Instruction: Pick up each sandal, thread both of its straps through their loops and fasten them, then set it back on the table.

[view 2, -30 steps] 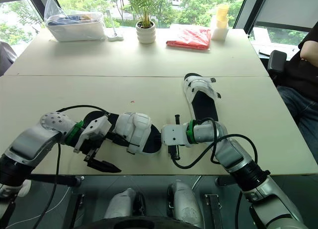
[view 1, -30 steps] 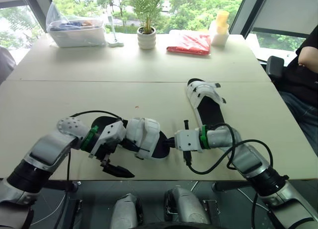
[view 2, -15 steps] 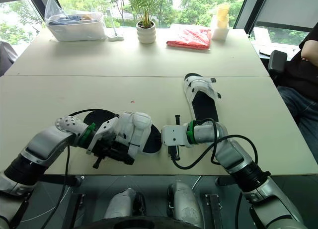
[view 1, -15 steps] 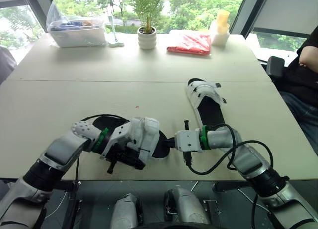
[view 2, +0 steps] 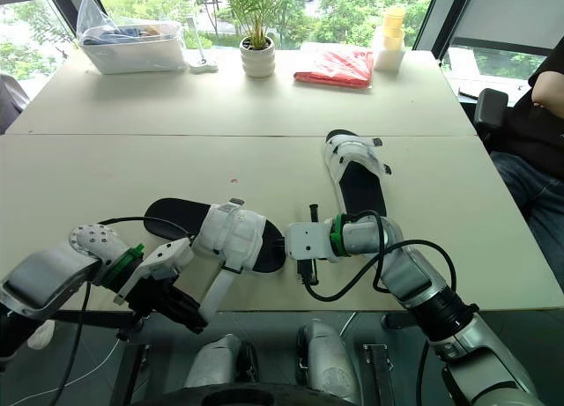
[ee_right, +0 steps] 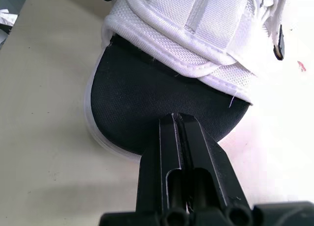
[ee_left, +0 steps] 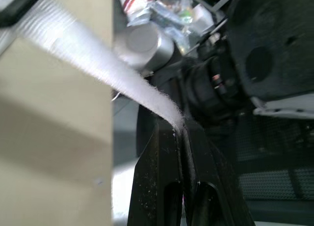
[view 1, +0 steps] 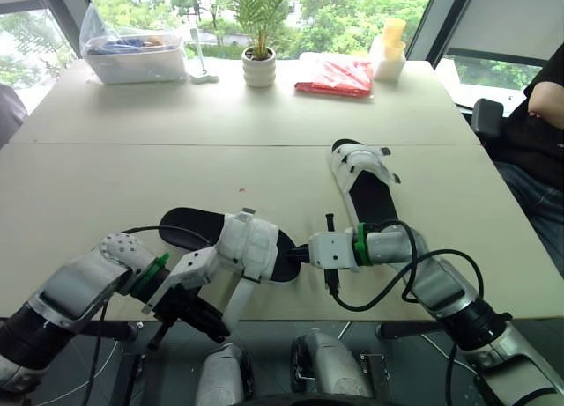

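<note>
Pulled strap [view 1: 233, 297] past table [view 1: 106, 186] edge, sandal [view 1: 248, 246] pressed down

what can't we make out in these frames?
- Whether the strap held by the left gripper runs through its loop: eye views, the white upper of the near sandal hides it.
- Strap fastening on the far sandal: eye views, too small.
- Heel end of the near sandal: right wrist view, cut off by the picture's edge.
- Contents of the bin: eye views, the plastic bag blurs them.
</note>
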Tool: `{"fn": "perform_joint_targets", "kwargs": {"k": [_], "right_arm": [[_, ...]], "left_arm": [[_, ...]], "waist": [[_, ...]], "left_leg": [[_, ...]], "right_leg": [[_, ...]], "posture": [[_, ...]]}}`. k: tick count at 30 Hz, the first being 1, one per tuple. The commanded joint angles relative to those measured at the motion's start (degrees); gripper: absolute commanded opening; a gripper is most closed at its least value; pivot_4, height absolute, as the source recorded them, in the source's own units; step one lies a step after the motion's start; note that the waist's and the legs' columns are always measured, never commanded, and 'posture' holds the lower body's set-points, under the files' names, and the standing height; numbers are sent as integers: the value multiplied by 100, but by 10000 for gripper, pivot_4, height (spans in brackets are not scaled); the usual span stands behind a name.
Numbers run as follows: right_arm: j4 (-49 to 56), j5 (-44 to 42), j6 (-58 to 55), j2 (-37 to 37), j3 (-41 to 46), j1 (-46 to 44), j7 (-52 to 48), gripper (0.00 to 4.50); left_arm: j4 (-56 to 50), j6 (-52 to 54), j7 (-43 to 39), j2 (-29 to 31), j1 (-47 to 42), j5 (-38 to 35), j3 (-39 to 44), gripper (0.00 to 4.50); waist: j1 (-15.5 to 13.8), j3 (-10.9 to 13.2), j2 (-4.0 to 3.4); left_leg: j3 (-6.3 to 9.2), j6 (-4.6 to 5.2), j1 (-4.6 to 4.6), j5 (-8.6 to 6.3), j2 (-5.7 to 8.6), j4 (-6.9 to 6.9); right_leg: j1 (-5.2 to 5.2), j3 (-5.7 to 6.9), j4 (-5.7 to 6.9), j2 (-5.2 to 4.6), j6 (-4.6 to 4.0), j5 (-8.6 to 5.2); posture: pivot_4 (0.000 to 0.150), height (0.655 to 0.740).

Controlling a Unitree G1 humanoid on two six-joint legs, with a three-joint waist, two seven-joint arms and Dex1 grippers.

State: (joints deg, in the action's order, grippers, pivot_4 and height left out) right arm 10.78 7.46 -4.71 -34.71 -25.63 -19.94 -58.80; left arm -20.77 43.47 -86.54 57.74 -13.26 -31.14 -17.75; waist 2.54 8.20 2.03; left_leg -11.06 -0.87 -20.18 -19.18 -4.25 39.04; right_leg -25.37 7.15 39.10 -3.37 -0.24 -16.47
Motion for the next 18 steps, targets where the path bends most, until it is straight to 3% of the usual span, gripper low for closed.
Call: {"fn": "perform_joint_targets", "kwargs": {"k": [1, 5, 8, 14, 18], "right_arm": [[-487, 304, -257, -66, -391, 253, -131, 0], [-506, 319, -236, -76, -399, 246, -146, 0], [-562, 363, -177, -93, -429, 226, -166, 0], [-581, 371, -164, -83, -440, 220, -146, 0], [-598, 370, -160, -72, -435, 215, -128, 0]], "left_arm": [[-188, 959, -14, -87, -340, -865, 266, 312], [183, 1965, 562, -566, -1005, -1407, 527, 312], [1061, 3170, 1299, -1318, -1881, -1960, 1039, 312], [2176, 4521, 2606, -2433, -2795, -2280, 2119, 312], [3025, 4903, 3134, -2755, -3280, -2315, 2638, 12982]], "waist": [[-2, 0, 0], [-9, 0, 4], [-20, 0, 10], [-16, 2, 16], [-16, 2, 18]], "left_leg": [[0, 0, -1, 0, 0, 0], [2, 0, -2, 0, 1, 4], [7, 0, 2, 1, 4, 5], [26, -15, 1, 10, 10, 7], [30, -18, 3, 13, 16, 11]], "right_leg": [[-1, 1, 0, 0, 0, 0], [2, 2, 0, 0, 2, 1], [9, 2, 0, 1, 4, 1], [11, 2, 3, 3, 5, 2], [14, 2, 5, 0, 7, 5]], "posture": [[1500, 7241], [1500, 7241], [1500, 7241], [1500, 7241], [1500, 7241]]}}
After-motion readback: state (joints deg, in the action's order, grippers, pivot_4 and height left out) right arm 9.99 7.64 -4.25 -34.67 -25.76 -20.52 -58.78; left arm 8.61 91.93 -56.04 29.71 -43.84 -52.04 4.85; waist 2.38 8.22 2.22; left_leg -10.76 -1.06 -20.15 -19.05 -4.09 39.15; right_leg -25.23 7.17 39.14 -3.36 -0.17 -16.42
